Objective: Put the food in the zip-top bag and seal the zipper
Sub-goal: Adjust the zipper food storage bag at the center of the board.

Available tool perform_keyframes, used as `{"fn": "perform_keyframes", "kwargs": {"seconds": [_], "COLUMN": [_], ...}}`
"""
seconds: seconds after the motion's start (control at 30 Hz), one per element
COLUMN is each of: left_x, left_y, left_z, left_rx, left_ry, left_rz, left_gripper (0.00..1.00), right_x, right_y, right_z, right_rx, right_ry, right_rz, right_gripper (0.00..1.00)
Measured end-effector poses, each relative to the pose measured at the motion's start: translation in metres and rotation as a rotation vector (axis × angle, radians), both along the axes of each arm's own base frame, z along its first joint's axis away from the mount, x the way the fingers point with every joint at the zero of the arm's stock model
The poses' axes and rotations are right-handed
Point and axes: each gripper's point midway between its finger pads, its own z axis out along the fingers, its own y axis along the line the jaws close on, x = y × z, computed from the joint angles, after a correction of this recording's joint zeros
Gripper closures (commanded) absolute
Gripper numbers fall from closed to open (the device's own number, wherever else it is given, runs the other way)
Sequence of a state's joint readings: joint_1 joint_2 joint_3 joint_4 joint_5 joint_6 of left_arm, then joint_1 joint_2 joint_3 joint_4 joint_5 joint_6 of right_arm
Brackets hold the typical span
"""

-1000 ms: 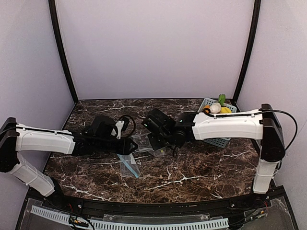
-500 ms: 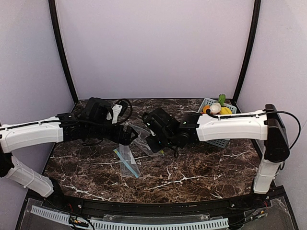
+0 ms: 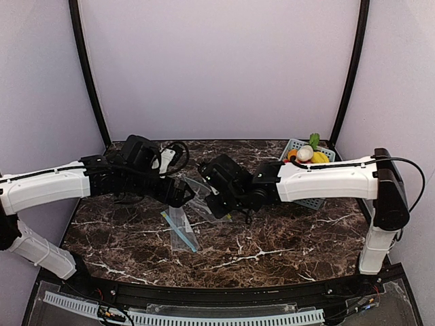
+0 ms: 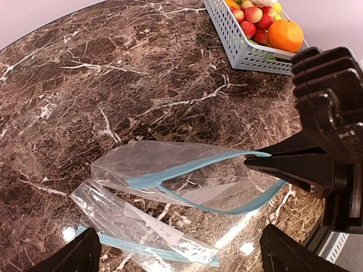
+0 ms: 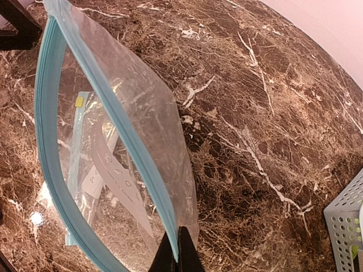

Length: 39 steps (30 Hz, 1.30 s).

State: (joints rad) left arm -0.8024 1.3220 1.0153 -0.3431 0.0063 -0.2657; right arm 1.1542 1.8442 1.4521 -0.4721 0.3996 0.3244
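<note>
My right gripper (image 5: 178,249) is shut on the blue zipper rim of a clear zip-top bag (image 5: 130,130) and holds it above the table with its mouth open. The bag (image 4: 187,170) hangs open in the left wrist view, with the right gripper (image 4: 266,161) pinching its right end. My left gripper (image 4: 181,252) is open and empty just to the left of the bag (image 3: 197,189). The food, an orange ball (image 4: 285,35), a white piece (image 3: 305,153), a yellow piece (image 3: 319,157) and a green piece (image 3: 314,140), lies in a grey basket (image 3: 309,201) at the back right.
A second clear zip-top bag (image 3: 181,229) lies flat on the marble table below the held one; it also shows in the left wrist view (image 4: 136,224). The basket's corner (image 5: 346,226) shows in the right wrist view. Small red fruits (image 4: 253,13) fill the basket too.
My left arm has risen from the table and swung back towards the far side. The right gripper has shifted slightly left with the bag, which now hangs open between the grippers.
</note>
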Motion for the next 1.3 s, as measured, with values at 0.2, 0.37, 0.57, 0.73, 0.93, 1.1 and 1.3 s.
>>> {"fn": "perform_keyframes", "kwargs": {"seconds": [0.2, 0.37, 0.57, 0.73, 0.93, 1.1, 1.3], "left_x": [0.004, 0.019, 0.029, 0.031, 0.031, 0.028, 0.025], "left_y": [-0.004, 0.001, 0.000, -0.005, -0.007, -0.005, -0.006], "left_z": [0.007, 0.003, -0.004, -0.001, 0.004, -0.001, -0.007], "left_rx": [-0.049, -0.046, -0.019, 0.005, 0.046, 0.086, 0.106], "left_ry": [0.012, 0.023, 0.031, 0.009, -0.022, -0.025, -0.019], "left_rz": [-0.018, 0.018, 0.018, -0.028, -0.090, -0.130, -0.161], "left_gripper": [0.01, 0.01, 0.14, 0.33, 0.42, 0.53, 0.70], "right_x": [-0.003, -0.006, -0.008, -0.007, -0.007, -0.007, -0.008], "right_y": [0.004, 0.006, 0.007, 0.009, 0.010, 0.012, 0.012], "right_z": [-0.001, -0.001, 0.000, 0.003, 0.005, 0.006, 0.007], "right_rx": [-0.004, -0.004, -0.007, -0.002, -0.005, -0.005, -0.002], "right_ry": [0.000, -0.002, -0.004, -0.010, -0.016, -0.015, -0.013], "right_rz": [0.010, 0.021, 0.028, 0.033, 0.041, 0.051, 0.054], "right_gripper": [1.00, 1.00, 1.00, 1.00, 1.00, 1.00, 1.00]}}
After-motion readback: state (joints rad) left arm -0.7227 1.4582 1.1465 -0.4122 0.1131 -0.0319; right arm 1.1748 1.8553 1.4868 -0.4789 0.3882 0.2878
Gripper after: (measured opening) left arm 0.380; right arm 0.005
